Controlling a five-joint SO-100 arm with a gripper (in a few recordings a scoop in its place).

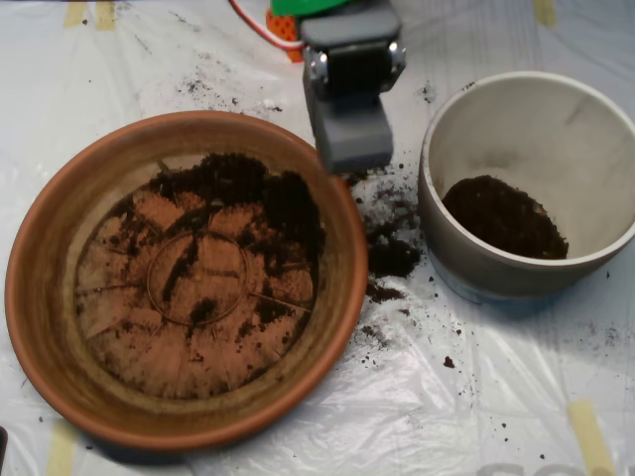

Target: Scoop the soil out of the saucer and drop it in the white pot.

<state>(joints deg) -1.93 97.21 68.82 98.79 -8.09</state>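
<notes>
Overhead view. My hand (349, 134), a smooth grey plastic clamshell scoop on a boxy grey and black mount, hangs over the gap between the two vessels, its lower edge just beside the upper right rim of the saucer (60, 198). Whether its halves are spread or pressed together I cannot tell from above. The saucer lies to the lower left of my hand: a wide, round, shallow terracotta dish, matt orange-brown, with a thick rim and radial marks on its floor. The soil (248, 193), dark and crumbly, is heaped against the saucer wall nearest my hand and thins to smears across the centre. The white pot (556, 129) stands to the right of my hand: round, deep, off-white with a greyish outer wall, holding a dark mound at its bottom. Loose spilled crumbs (392, 253) lie below my hand on the table (496, 397), which is covered in wrinkled, glossy clear plastic sheeting.
</notes>
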